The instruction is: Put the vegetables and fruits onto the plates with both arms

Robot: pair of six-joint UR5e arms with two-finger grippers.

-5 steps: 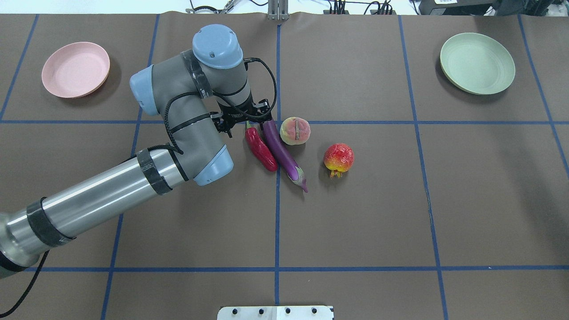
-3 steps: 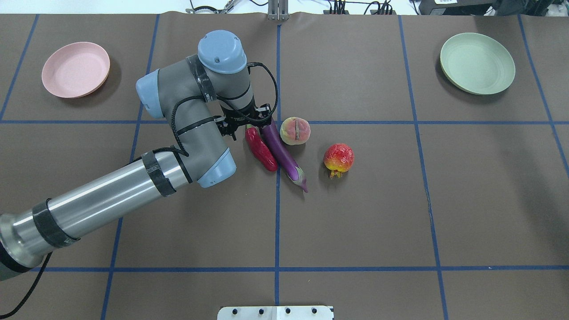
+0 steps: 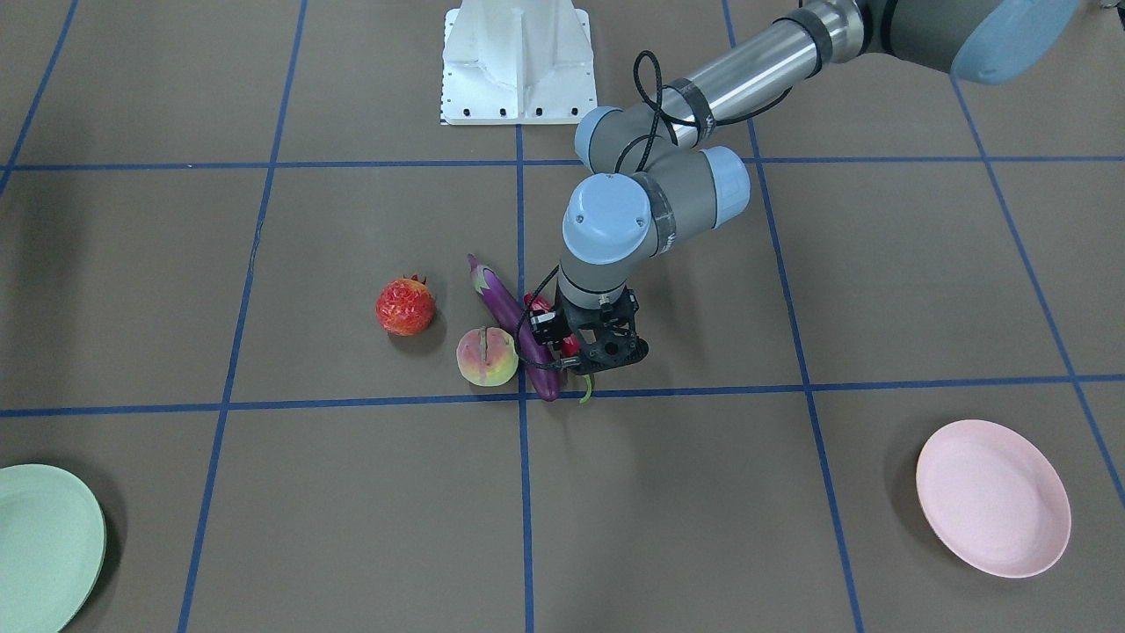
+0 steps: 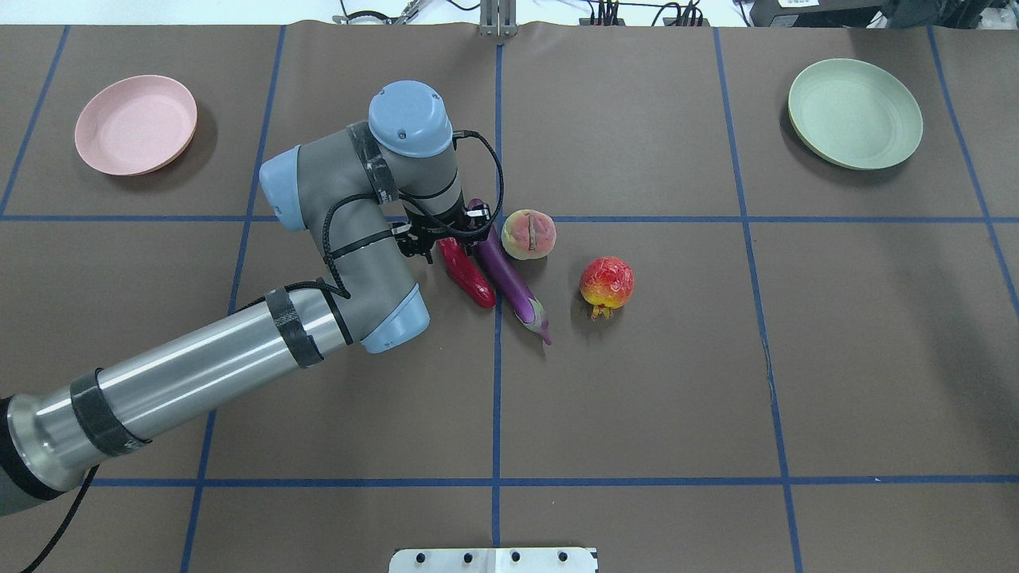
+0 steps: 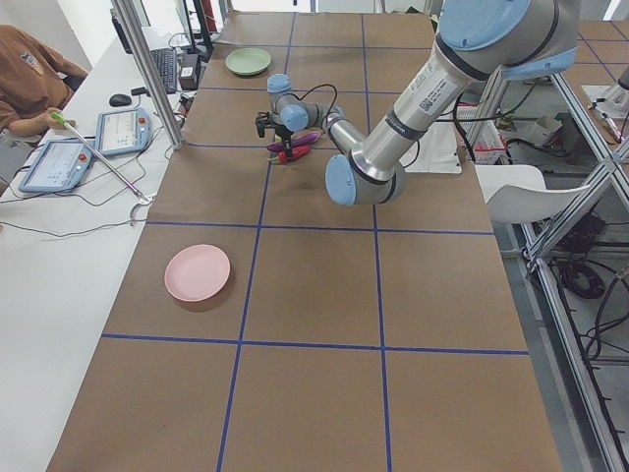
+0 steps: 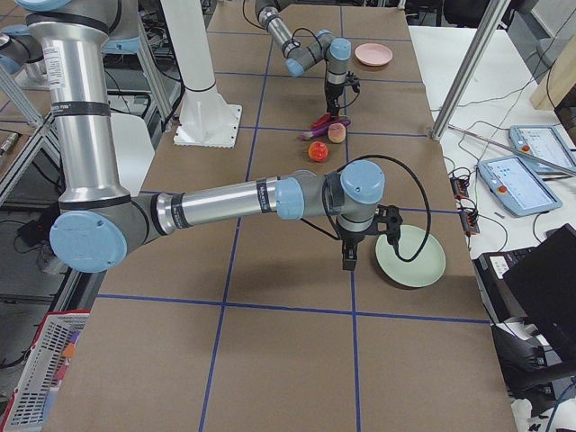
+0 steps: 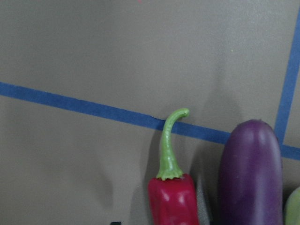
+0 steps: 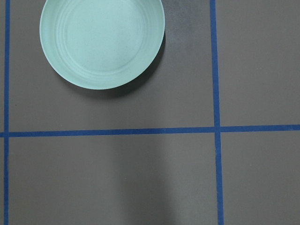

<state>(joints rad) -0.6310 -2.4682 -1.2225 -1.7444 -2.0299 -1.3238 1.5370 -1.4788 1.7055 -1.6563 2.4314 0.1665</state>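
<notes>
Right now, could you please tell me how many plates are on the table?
2. The pink plate lies at the overhead view's upper left, on the robot's left side; the mint green plate lies at its upper right. Both are empty; none seems hidden.

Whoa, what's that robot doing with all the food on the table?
The left arm's tool sits low over the stem end of the dark-red chili pepper, which lies beside the long purple eggplant. I cannot tell if it grips yet. The yellow-pink peach and the bumpy red-orange fruit lie on the brown table. The round pale pink plate and the pale green plate are both empty. The right arm's tool hangs beside the green plate.
</notes>
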